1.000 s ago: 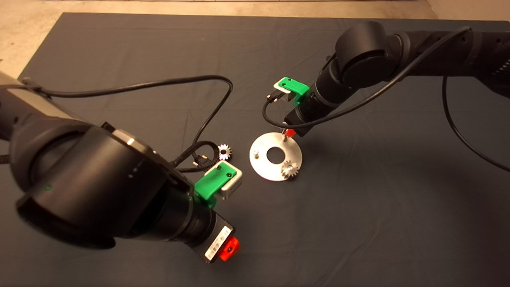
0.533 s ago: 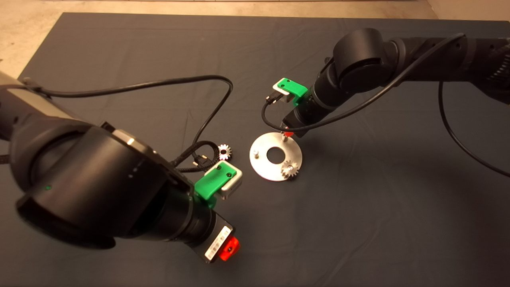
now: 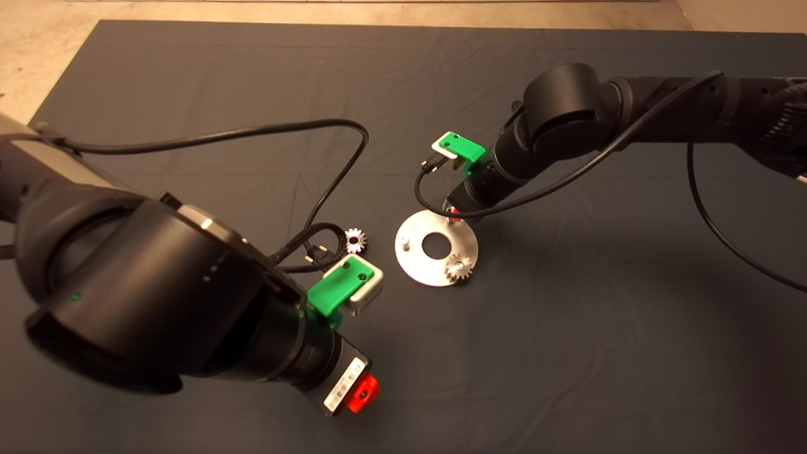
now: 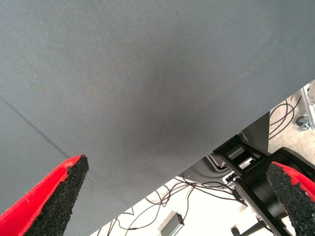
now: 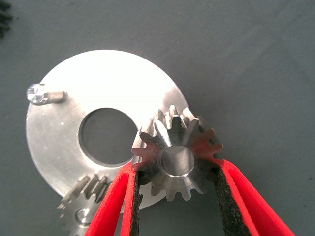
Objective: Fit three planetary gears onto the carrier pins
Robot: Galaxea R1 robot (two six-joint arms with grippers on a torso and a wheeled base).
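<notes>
Here, nearest the counter's (image 3: 567, 353) front edge, the left tool (image 4: 172, 196) hangs idle over bare mat toward the front-left, its red fingers (image 4: 54, 189) spread wide apart and holding nothing. Further in, near the middle of the counter, lies the carrier disc (image 3: 436, 247), a flat silver plate with a large centre hole. One planetary gear (image 3: 457, 269) already sits on the pin at the disc's front-right rim, while the pin on its left side (image 3: 406, 243) stands bare. A loose gear (image 3: 355, 240) waits on the mat just left of the disc, beside the left arm's cable. At the disc's far rim, the right tool (image 5: 178, 183) is clamped on a third gear (image 5: 178, 156), pads pressing opposite flanks of its teeth, its bore lined up over the disc's edge where the third pin would stand; the pin itself is hidden under the gear. Judging by its look, the gear is small, rigid and fairly slick steel: a grip across the teeth seems best, and the bore must meet the pin squarely or it may bind.
</notes>
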